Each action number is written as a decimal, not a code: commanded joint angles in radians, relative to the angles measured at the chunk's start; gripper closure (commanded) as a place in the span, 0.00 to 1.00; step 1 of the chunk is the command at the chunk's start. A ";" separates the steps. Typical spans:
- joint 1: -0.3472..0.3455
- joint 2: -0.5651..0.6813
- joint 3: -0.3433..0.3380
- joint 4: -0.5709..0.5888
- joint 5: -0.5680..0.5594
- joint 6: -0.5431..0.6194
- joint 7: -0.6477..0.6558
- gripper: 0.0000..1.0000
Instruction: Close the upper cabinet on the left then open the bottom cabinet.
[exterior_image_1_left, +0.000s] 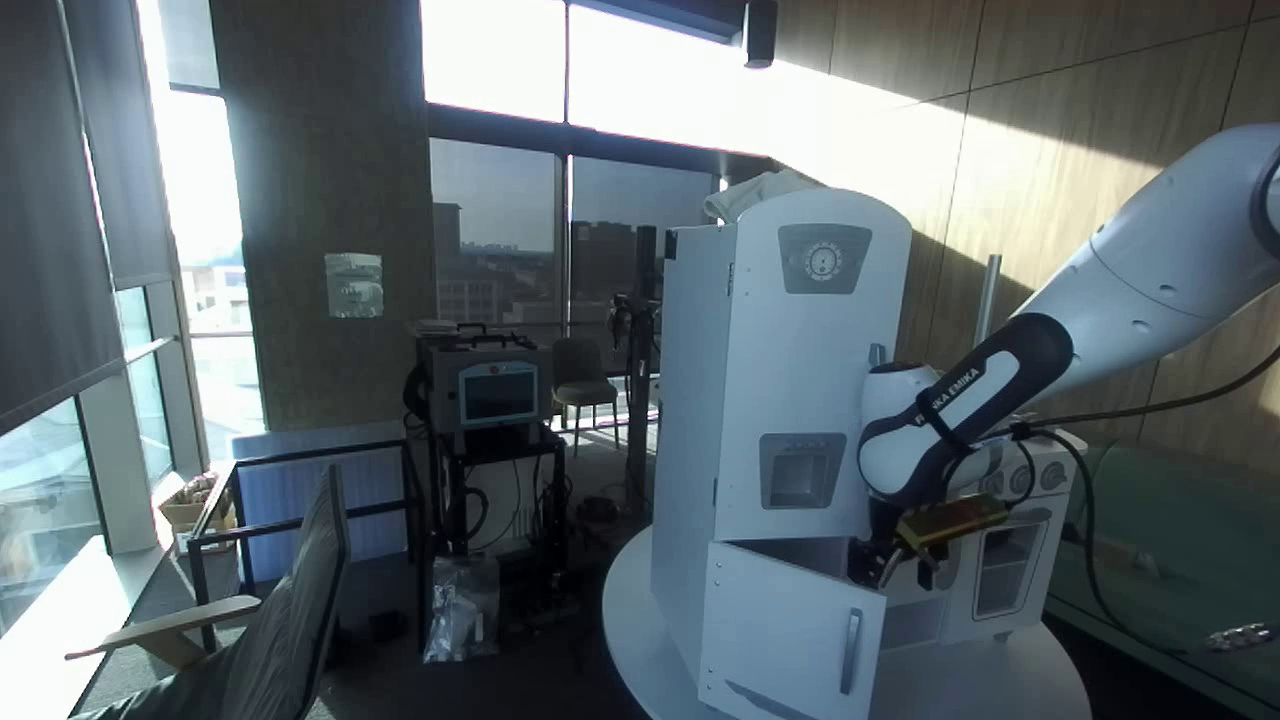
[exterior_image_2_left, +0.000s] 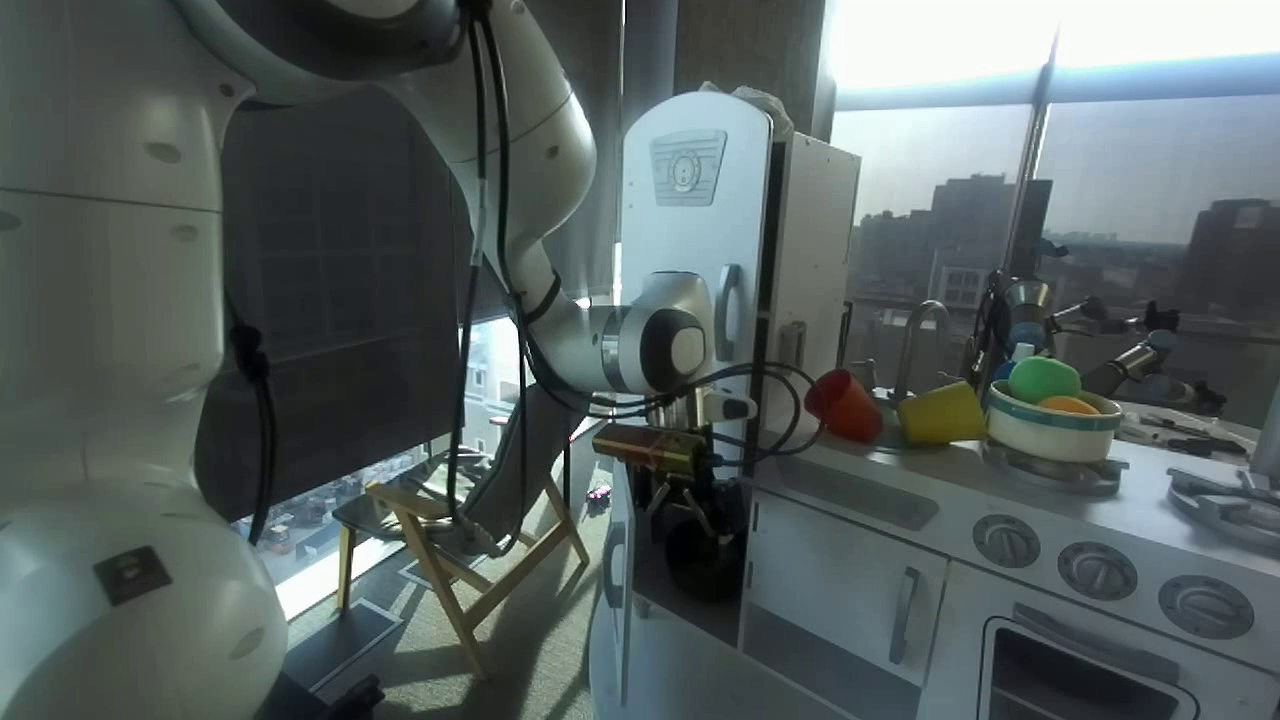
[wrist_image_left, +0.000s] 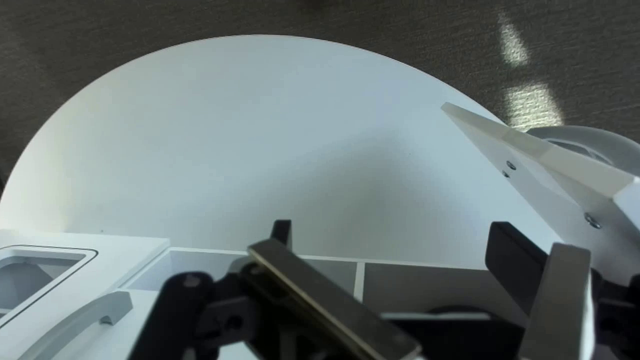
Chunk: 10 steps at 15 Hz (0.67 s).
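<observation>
Well, we see a tall white fridge-shaped toy kitchen unit (exterior_image_1_left: 690, 400) standing on a round white counter (wrist_image_left: 250, 140). Its upper cabinet (exterior_image_1_left: 815, 370), a tall arch-topped white door with a small grey rectangular panel (exterior_image_1_left: 803, 470) near the lower edge, is closed or nearly so; along its free side we make out a narrow dark strip in an exterior view. At the unit's base, the bottom cabinet (exterior_image_1_left: 780, 635), a short plain white door with a slim grey handle (exterior_image_1_left: 851, 652), stands swung outward. The black and grey metal pincer (wrist_image_left: 410, 255), carried by a white and black robot arm (exterior_image_1_left: 1130, 270), hangs before the unit's lower opening, near the swung-out door's inner face. Its fingers (wrist_image_left: 557, 300) are spread apart; we cannot tell whether one touches the door. Beside the unit we find a white boxy toy oven section (exterior_image_2_left: 990, 585), topped, nearest the unit, by a tilted red cup (exterior_image_2_left: 845, 405).
</observation>
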 joint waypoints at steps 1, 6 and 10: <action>0.031 -0.054 0.024 -0.061 -0.056 0.018 0.016 0.00; 0.070 -0.080 0.069 -0.105 -0.117 0.019 0.045 0.00; 0.096 -0.096 0.106 -0.134 -0.110 0.038 0.028 0.00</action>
